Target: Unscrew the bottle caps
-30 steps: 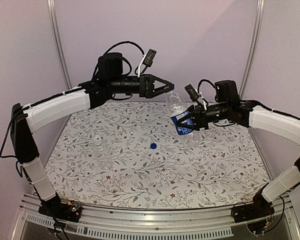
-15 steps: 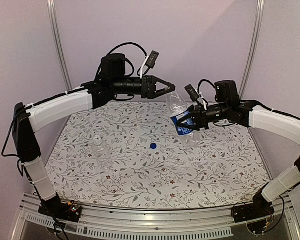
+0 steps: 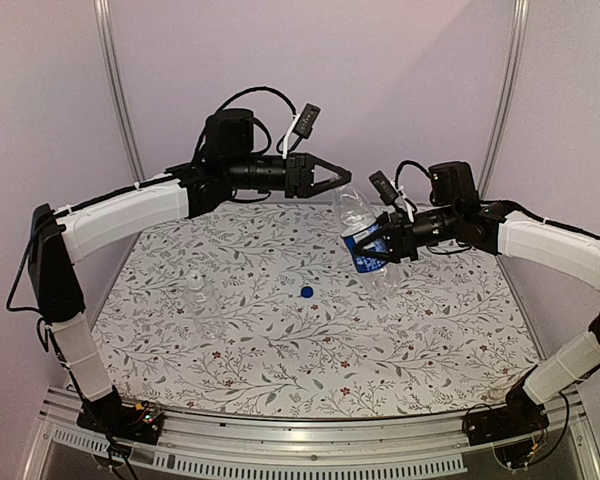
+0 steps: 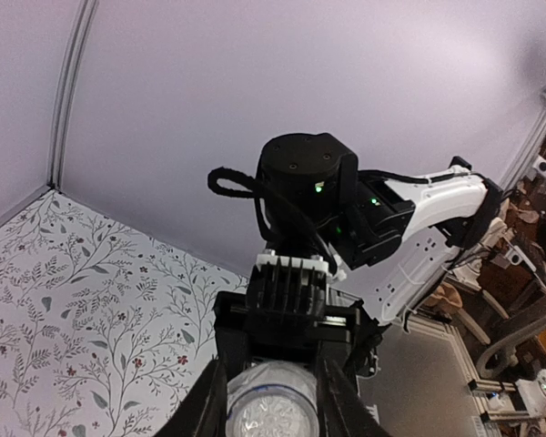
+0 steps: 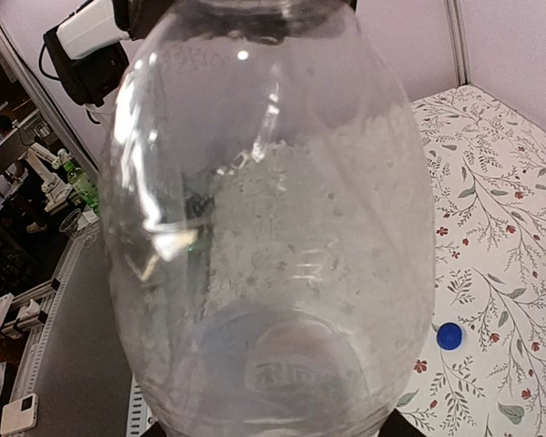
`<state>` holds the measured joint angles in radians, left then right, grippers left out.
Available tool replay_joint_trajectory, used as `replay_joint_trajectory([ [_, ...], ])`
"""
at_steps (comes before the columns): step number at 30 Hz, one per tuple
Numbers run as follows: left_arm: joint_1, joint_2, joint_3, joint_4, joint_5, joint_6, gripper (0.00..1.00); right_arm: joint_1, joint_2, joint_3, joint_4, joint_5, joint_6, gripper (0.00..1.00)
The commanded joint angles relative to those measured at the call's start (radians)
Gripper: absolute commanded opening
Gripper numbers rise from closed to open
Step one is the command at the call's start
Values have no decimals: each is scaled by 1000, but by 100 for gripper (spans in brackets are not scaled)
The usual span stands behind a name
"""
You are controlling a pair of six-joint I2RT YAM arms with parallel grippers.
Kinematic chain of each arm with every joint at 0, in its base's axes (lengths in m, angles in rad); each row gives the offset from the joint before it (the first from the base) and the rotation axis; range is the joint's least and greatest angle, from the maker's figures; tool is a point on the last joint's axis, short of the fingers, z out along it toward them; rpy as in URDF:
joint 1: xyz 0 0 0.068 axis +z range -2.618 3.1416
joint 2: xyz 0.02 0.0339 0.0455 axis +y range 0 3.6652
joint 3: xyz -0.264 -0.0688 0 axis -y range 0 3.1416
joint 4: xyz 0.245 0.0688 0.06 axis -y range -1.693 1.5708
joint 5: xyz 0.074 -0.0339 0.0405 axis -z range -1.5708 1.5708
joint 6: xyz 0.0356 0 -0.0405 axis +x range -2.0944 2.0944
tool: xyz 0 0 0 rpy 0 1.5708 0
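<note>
My right gripper [image 3: 378, 248] is shut on the label band of the taller bottle [image 3: 365, 235] and holds it tilted above the table's back right. In the right wrist view this clear bottle [image 5: 273, 228] fills the frame and hides the fingers. My left gripper [image 3: 337, 181] comes in from the left and is closing on the bottle's top. In the left wrist view the round mouth [image 4: 271, 417] sits between the two black fingers [image 4: 206, 410]. The blue cap [image 3: 306, 292] lies loose on the table [image 5: 449, 336]. The shorter bottle [image 3: 197, 297] stands at the left with its pale cap [image 3: 195, 276] on.
The floral table cover [image 3: 280, 350] reaches to the metal rail [image 3: 300, 440] at the near edge. Pale walls with upright metal posts [image 3: 115, 90] close in the back and sides. Both arm bases stand at the near corners.
The left gripper's jaws are closing from wide open onto the top of the held bottle, and it has edged slightly right. The right arm and bottle have stayed still.
</note>
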<state>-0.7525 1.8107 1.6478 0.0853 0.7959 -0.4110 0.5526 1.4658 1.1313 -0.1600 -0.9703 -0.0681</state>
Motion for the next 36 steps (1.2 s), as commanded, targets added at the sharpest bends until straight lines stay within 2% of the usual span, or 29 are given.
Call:
replay_joint_trajectory([
  [1, -18, 19, 9, -24, 37, 10, 27, 6, -3, 22, 17, 15, 1, 44],
  [4, -18, 16, 9, -22, 40, 14, 14, 5, 0, 22, 14, 22, 1, 44],
  [6, -17, 11, 6, -20, 40, 15, 1, 4, 1, 22, 12, 31, 0, 44],
  [7, -14, 8, 4, -18, 38, 13, 0, 4, 1, 21, 11, 39, -1, 45],
  [10, -10, -4, -10, -9, 34, 3, 0, 4, 2, 19, 2, 62, -5, 49],
  [15, 2, -23, -39, 20, 26, -24, 0, 4, 6, 24, -10, 76, -6, 61],
  [19, 18, -37, -50, 17, 5, -21, 0, 4, 13, 32, -22, 88, -7, 77],
  [23, 28, -53, -50, -25, -24, 18, 0, 4, 19, 36, -38, 104, -11, 98],
  [27, 33, -74, -48, -123, -103, 97, 0, 4, 19, 39, -46, 146, -13, 99],
  [36, 34, -103, -33, -353, -452, 307, 0, -37, 1, 41, -46, 299, 26, 99],
])
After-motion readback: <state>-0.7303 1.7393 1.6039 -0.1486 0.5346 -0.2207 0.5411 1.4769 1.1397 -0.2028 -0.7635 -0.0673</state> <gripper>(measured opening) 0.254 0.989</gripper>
